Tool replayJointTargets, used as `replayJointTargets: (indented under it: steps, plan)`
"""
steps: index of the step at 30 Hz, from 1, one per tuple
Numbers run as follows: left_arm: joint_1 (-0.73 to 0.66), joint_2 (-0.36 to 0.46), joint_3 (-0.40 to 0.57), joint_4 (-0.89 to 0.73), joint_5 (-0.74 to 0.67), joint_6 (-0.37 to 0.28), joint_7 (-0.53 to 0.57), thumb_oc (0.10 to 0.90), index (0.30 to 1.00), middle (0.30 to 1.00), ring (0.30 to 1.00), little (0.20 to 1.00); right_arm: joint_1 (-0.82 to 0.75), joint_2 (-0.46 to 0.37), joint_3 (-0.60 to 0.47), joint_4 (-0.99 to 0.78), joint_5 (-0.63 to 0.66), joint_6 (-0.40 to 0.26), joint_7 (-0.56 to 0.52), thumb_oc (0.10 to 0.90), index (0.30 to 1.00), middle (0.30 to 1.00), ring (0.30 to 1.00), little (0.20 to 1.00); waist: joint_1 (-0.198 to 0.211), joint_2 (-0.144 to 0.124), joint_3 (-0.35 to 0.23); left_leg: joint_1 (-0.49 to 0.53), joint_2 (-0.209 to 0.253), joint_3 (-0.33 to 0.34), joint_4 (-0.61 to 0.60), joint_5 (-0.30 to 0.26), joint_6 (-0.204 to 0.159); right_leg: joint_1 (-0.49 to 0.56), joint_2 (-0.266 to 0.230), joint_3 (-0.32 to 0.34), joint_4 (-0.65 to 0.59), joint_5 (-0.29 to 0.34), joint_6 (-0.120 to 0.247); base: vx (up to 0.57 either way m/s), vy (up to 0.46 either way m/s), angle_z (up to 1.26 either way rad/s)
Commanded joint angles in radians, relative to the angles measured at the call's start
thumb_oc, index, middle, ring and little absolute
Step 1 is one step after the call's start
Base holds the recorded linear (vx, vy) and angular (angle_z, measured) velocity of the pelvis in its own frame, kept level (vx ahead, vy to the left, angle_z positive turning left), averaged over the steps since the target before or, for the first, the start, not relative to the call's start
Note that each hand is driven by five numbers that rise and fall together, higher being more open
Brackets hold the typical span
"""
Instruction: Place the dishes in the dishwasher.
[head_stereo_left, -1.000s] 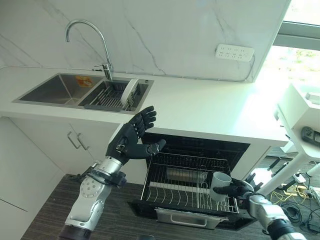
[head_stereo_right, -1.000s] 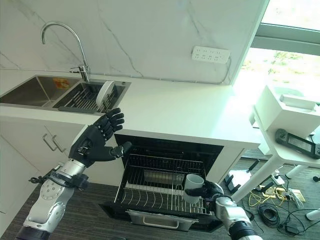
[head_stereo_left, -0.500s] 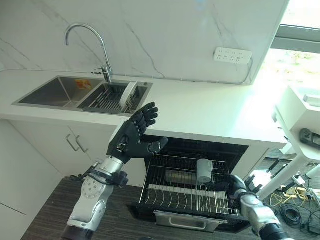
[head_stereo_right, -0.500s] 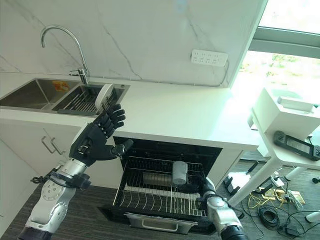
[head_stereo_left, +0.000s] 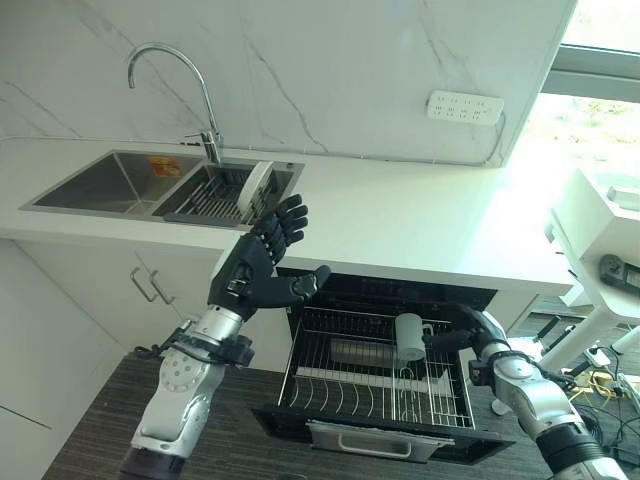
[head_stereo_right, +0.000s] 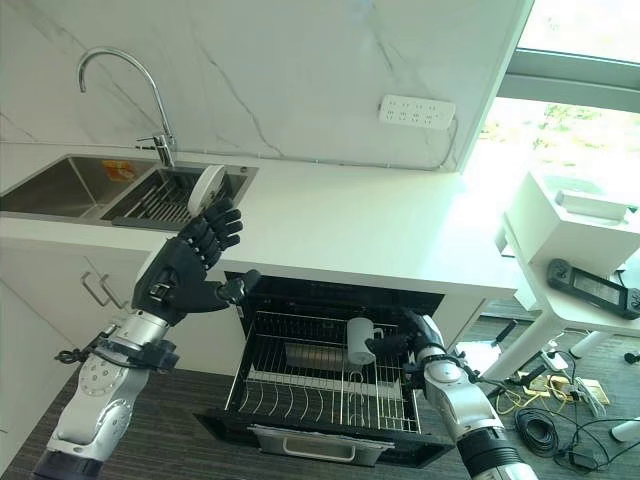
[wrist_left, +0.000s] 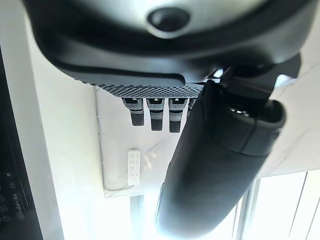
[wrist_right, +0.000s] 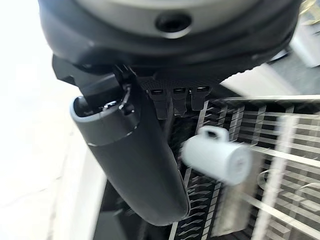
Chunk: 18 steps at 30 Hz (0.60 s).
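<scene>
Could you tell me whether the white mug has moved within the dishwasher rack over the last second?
Yes. The white ceramic mug has gone from the pulled-out wire dishwasher rack's front right corner back toward its rear row, and the right hand beside it now has straight fingers.

Daylight enters through the window (head_stereo_right: 580, 60) at upper right and overexposes it to near white. The marble wall (head_stereo_left: 330, 60) and counter (head_stereo_left: 420, 215) are bright and evenly lit, with glare washing the counter's window end. The dishwasher (head_stereo_left: 385, 375) cavity below the counter lies in deep shadow. In the left wrist view the background is blown out behind the dark, silhouetted left hand (wrist_left: 215, 165). In the right wrist view the mug (wrist_right: 217, 157) and rack (wrist_right: 280, 150) are smeared with blur, and the right hand (wrist_right: 135, 165) close to the lens is soft
</scene>
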Motion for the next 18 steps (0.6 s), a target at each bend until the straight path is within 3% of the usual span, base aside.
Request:
replayJointTargets:
  steps: [1,3,5,8,13,18]
  plan:
    - [-0.048,0.009,0.111,-0.154,-0.054,-0.107,-0.008,0.8,0.9,0.9,0.9,0.9,-0.061,-0.019,-0.122,-0.146,0.079,-0.13,0.058,0.8,0.9,0.9,0.9,0.9,-0.026,-0.009,-0.019,0.007,0.025,0.0,0.097,-0.133,-0.005,0.041,0.02,0.028,-0.05,-0.068,0.017,-0.05,0.013,-0.05]
    - [-0.017,-0.014,0.163,-0.167,-0.115,-0.109,0.005,0.8,0.9,0.9,0.9,0.9,0.0,-0.003,-0.175,-0.318,0.115,-0.25,0.132,0.8,0.9,0.9,0.9,0.9,-0.043,-0.009,-0.019,0.001,0.025,0.005,0.097,-0.134,-0.005,0.03,0.023,0.037,-0.05,-0.066,0.018,-0.05,0.009,-0.06]
    - [-0.006,-0.026,0.177,-0.17,-0.111,-0.115,0.034,0.8,0.9,0.9,0.9,0.9,0.01,0.006,-0.195,-0.385,0.117,-0.348,0.129,0.8,0.9,0.9,0.9,0.9,-0.048,-0.008,-0.021,-0.002,0.025,0.004,0.097,-0.134,-0.006,0.024,0.026,0.044,-0.05,-0.065,0.019,-0.03,-0.001,-0.08]
    - [0.002,-0.032,0.186,-0.172,-0.113,-0.121,0.053,0.8,0.9,0.9,0.9,0.9,0.015,0.007,-0.214,-0.448,0.071,-0.442,0.12,0.8,0.9,0.9,0.9,0.9,-0.053,-0.005,-0.021,-0.007,0.024,0.004,0.097,-0.134,-0.004,0.016,0.03,0.055,-0.05,-0.063,0.018,-0.03,0.009,-0.08]
    - [0.026,-0.038,0.195,-0.199,-0.1,-0.127,0.044,0.8,0.9,0.9,0.9,0.9,0.04,0.023,-0.243,-0.489,0.16,-0.531,0.148,0.8,0.9,0.9,0.9,0.9,-0.057,0.0,-0.019,-0.01,0.026,0.007,0.097,-0.134,-0.003,0.008,0.035,0.062,-0.05,-0.061,0.017,0.0,0.0,0.0]
    - [0.037,-0.038,0.206,-0.202,-0.08,-0.136,0.062,0.8,0.9,0.9,0.9,0.9,0.043,0.027,-0.248,-0.504,0.125,-0.582,0.163,0.8,0.9,0.9,0.9,0.9,-0.057,0.001,-0.016,-0.013,0.026,0.016,0.097,-0.134,-0.001,0.003,0.035,0.065,-0.05,-0.057,0.017,-0.01,0.068,-0.02]
